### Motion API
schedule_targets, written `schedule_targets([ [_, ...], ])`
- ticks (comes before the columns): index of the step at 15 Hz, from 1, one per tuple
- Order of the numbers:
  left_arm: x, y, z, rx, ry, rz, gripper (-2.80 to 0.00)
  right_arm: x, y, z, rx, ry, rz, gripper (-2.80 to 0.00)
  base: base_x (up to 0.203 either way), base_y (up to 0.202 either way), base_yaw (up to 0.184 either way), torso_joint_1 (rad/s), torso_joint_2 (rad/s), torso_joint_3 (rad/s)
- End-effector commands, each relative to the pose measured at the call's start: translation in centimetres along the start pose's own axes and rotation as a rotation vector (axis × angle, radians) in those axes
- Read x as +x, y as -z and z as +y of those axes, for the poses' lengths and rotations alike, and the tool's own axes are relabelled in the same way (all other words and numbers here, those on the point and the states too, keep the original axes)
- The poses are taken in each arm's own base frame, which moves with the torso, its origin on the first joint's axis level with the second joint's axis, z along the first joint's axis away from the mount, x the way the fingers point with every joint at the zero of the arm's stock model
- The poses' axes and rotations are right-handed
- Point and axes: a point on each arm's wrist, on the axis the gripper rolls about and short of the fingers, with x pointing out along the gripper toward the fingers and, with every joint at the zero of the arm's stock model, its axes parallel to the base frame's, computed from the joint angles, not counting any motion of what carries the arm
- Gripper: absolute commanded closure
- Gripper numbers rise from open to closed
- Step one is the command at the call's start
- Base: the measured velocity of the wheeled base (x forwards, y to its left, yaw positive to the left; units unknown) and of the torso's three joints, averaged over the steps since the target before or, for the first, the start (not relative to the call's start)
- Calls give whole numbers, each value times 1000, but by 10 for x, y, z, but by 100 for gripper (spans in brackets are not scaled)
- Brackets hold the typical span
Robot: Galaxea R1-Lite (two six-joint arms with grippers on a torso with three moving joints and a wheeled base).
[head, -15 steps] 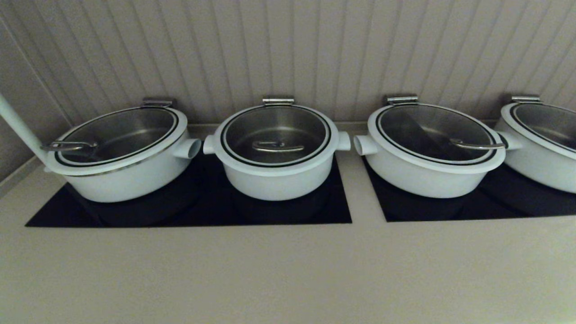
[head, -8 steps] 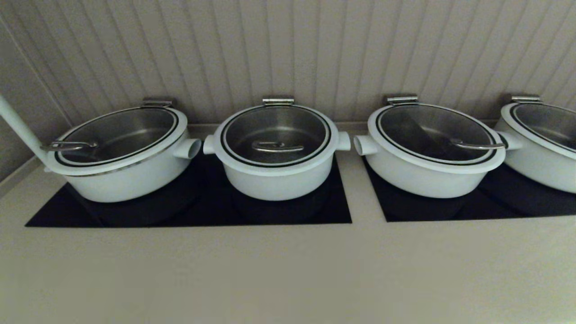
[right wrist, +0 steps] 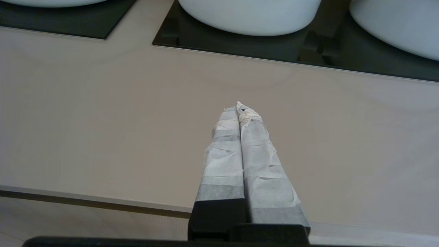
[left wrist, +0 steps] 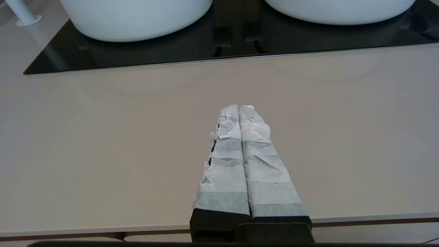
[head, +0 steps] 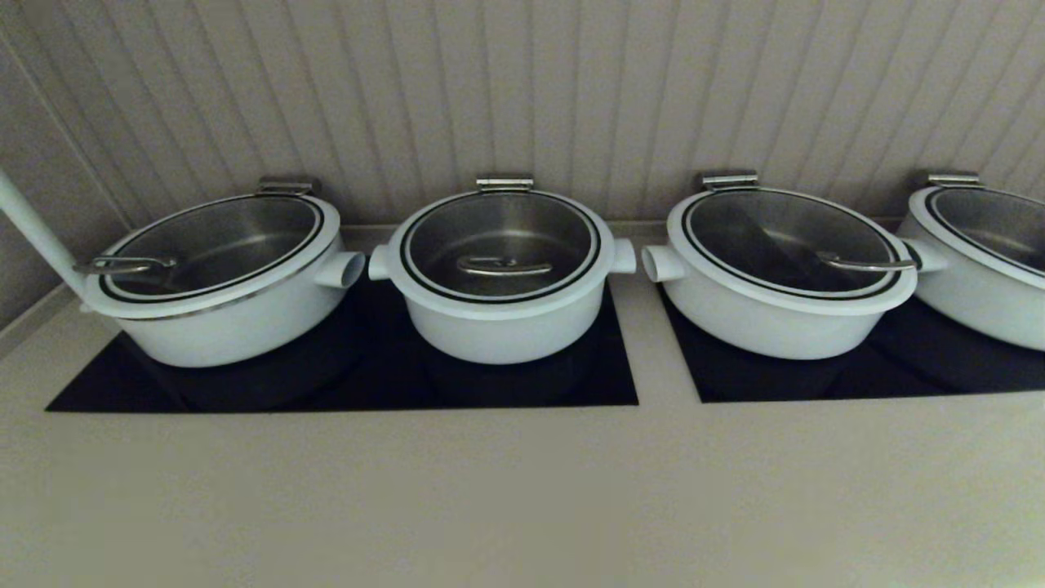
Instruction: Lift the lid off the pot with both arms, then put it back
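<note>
Head view: glass lid sits on white pot; left gripper and right gripper pressed together.

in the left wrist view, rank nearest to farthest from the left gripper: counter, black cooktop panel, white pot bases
1. Beige counter, directly under the shut left gripper.
2. Black glass cooktop panel, ahead.
3. Two white pot bases, on that panel; between them, too close to call.

Lid: round glass, white rim, thin black ring, curved steel bar handle at centre. Seated flat and closed on its pot.

Pot: wide, shallow, round, white, steel interior seen through the glass; stubby cylindrical side handle at each side. Stands upright on black cooktop panel, second in the row from the left.
</note>
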Motion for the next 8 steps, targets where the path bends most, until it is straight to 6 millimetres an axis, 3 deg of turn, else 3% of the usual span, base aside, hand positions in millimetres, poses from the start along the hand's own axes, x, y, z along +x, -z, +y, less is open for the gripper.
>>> schedule_targets([
  [1, 0, 0, 0, 1, 0, 0, 0, 0, 0, 0, -1, -1, 2, 0, 0, 0, 0, 0, 0, 0],
  [8, 0, 0, 0, 4, 2, -1, 0, 0, 0, 0, -11, -1, 2, 0, 0, 0, 0, 0, 0, 0],
])
